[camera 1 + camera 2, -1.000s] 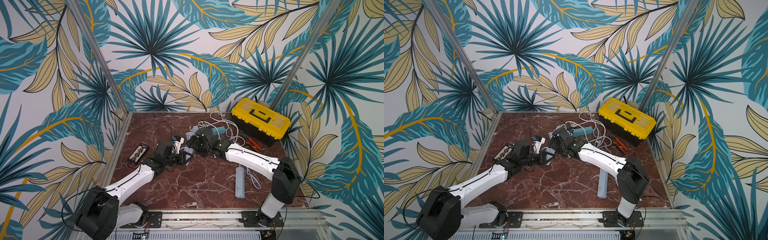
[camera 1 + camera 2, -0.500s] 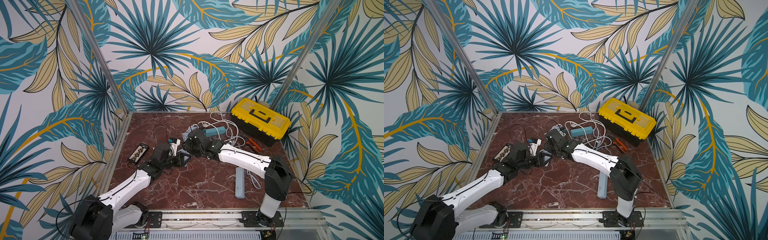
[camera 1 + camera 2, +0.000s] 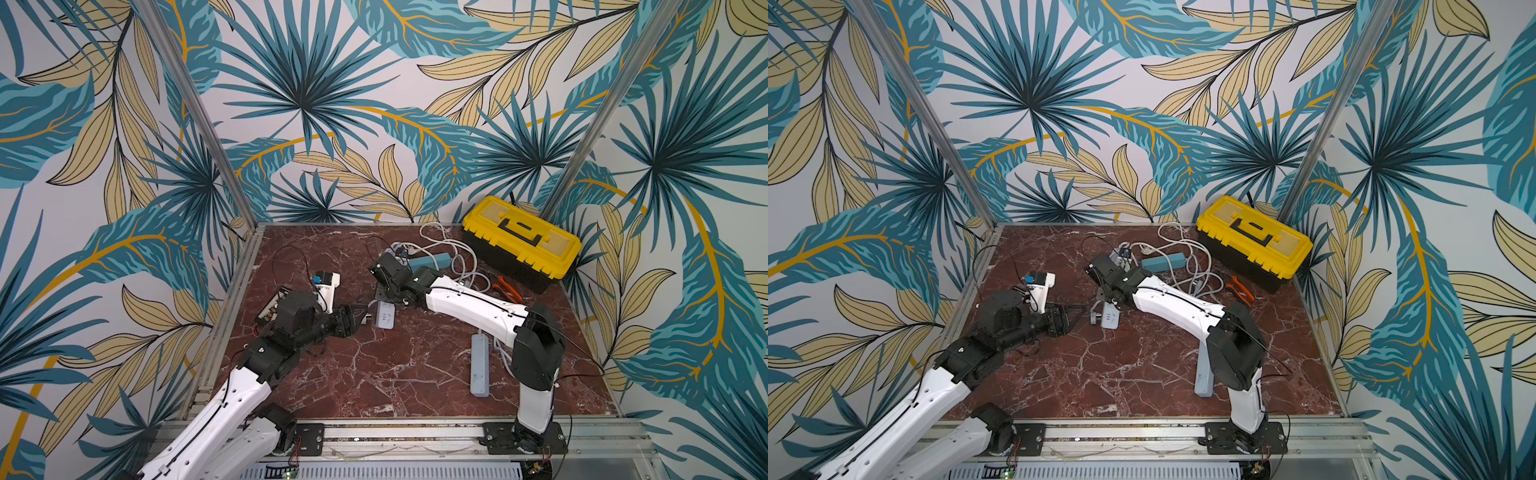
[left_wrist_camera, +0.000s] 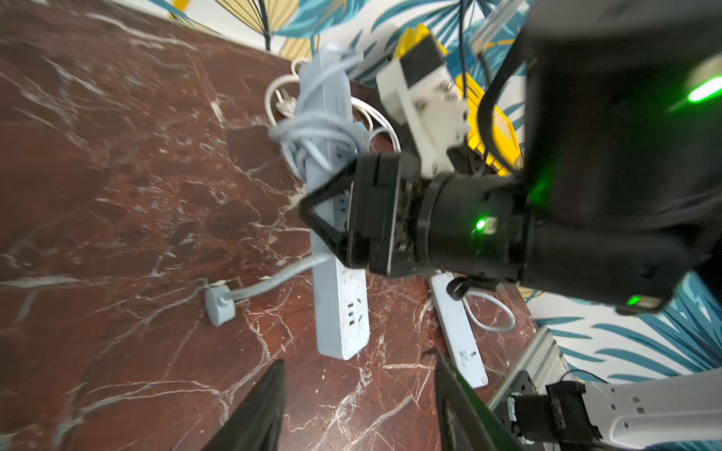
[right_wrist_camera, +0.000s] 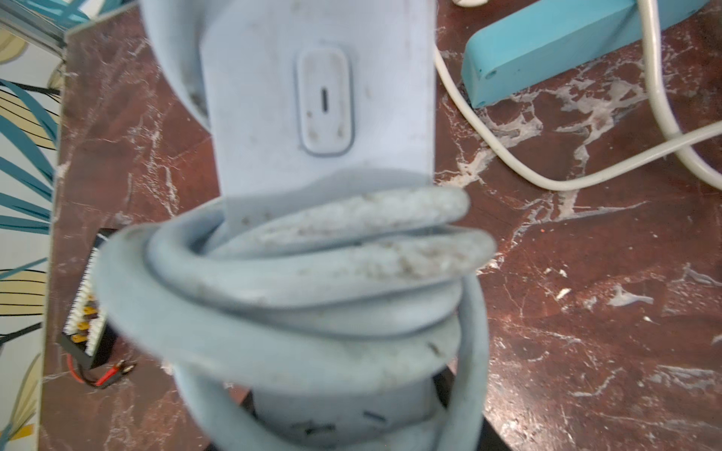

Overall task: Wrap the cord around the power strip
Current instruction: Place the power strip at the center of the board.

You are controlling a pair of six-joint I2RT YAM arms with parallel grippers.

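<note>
Left gripper (image 3: 360, 316) — high over the table (image 3: 386, 374), pointed at the near end of the strip. Its fingers (image 4: 258, 410) stand apart with nothing between them, so you hold nothing on this side.

Plug (image 4: 219, 308) hangs in the air just beside the strip, on a short free tail of cord.

Power strip (image 4: 340, 312) is over mid-table between your two grippers, and its socket end is held up off the surface. The cord (image 4: 316, 132) is wound in several turns round the far half. The right wrist view shows those turns stacked and overlapping, somewhat slack rather than neat.

Right gripper (image 3: 386, 300) straddles the strip across its middle, next to the coil. Judging by both wrist views, its jaws are closed on the strip's sides.

Progress, as a judgement: most of the wrapping is done. What is left is the last tail with the plug, to be taken round or tucked in, and perhaps the slack turns snugged up.

Writing: nothing is legible on the strip — only socket and port openings and a plain oval button (image 5: 325, 103). The spare grey strip (image 3: 478, 365) further right carries a small sticker (image 4: 467, 353) with a blue mark, too small to read. The teal strip (image 3: 428, 261) and the yellow toolbox (image 3: 519, 241) show no lettering you can make out.
</note>
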